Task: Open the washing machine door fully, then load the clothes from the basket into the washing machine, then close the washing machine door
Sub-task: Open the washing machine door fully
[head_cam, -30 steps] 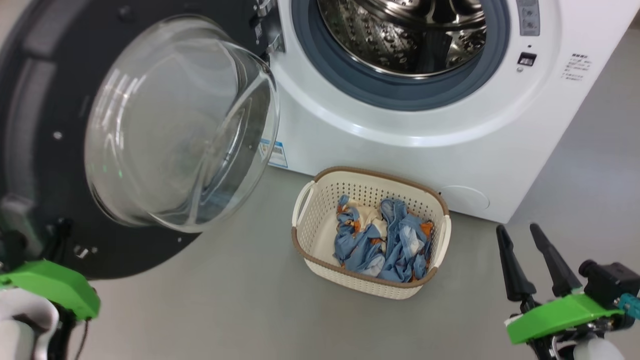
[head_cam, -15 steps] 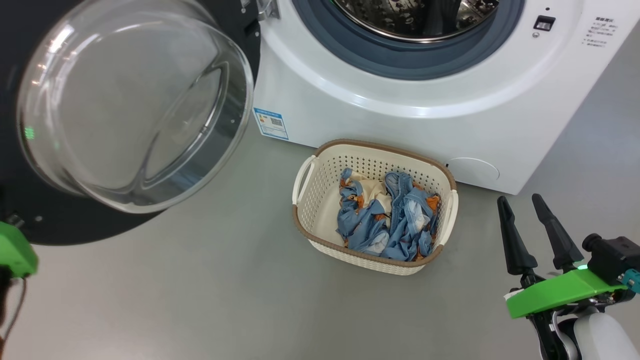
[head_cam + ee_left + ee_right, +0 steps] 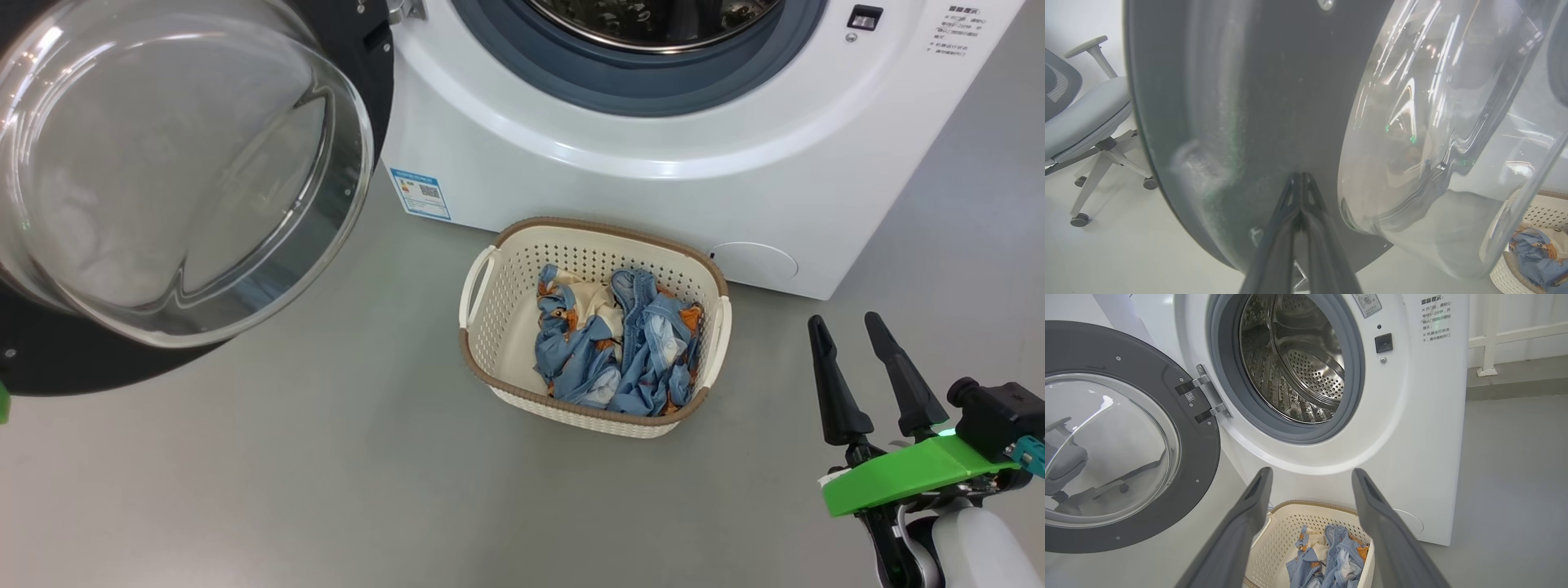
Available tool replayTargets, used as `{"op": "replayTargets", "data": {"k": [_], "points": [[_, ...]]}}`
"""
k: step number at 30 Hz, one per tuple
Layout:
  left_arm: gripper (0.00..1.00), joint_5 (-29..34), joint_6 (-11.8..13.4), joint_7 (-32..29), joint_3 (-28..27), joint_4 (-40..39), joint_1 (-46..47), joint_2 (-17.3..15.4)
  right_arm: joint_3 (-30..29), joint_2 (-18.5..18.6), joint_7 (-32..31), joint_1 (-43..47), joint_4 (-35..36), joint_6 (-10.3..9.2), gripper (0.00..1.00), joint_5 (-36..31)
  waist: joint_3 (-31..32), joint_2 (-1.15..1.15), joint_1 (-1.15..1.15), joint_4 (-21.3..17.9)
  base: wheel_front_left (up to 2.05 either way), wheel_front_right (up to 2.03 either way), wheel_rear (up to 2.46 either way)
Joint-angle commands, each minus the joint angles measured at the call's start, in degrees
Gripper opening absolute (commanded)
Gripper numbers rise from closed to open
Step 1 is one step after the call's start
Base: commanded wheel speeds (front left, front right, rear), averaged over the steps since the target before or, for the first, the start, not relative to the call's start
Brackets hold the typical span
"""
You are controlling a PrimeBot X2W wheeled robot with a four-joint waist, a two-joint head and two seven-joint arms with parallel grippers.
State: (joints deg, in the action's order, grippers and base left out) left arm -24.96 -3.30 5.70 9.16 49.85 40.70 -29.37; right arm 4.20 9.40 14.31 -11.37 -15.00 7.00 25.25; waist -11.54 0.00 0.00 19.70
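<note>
**noob42:** where's everything rn?

**me:** Washing machine door [image 3: 163,180] stands wide open, hinged on the left of the washing machine [image 3: 571,188], glass bowl bulging toward me. Basket [image 3: 508,327] sits on the floor [image 3: 326,490] just in front of the machine, w/ the clothes [image 3: 620,351] bunched inside.

**noob42:** and ur pincers?

**me:** Left pincer [image 3: 1300,179] is clamped shut, holding nothing, tips right up at the door's dark inner face. Can't tell if they touch it tbh. Right pincer [image 3: 845,322] is spread wide and empty, above the floor off to the basket's right, not touching it.
</note>
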Motion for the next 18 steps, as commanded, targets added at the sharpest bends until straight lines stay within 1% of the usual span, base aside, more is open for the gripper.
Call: {"op": "replayTargets", "data": {"k": [1, 12, 18], "points": [[0.0, 0.16, 0.3, 0.71, -1.68, -0.03, 2.94, -4.24, 1.37, 0.05, 0.69, -1.35, 1.16, 0.48, 1.0, 0.16, -0.02, 0.0, 0.0, -0.05, 0.0, 0.0, 0.0], [0.0, -0.87, -0.43, 2.48, -1.19, 2.32, 2.97, -3.1, 1.46, -0.28, 0.69, -0.75, 0.68, 0.48, 1.0, 0.25, 1.4, 0.0, 0.0, 0.1, 0.0, 0.0, 0.0], [0.0, -1.7, -1.2, 3.93, -1.01, 1.58, 1.23, -2.84, 1.66, -0.38, 0.69, -0.28, 0.69, 0.48, 1.0, 0.32, 2.13, 0.0, 0.0, -0.4, 0.0, 0.0, 0.0]]}}
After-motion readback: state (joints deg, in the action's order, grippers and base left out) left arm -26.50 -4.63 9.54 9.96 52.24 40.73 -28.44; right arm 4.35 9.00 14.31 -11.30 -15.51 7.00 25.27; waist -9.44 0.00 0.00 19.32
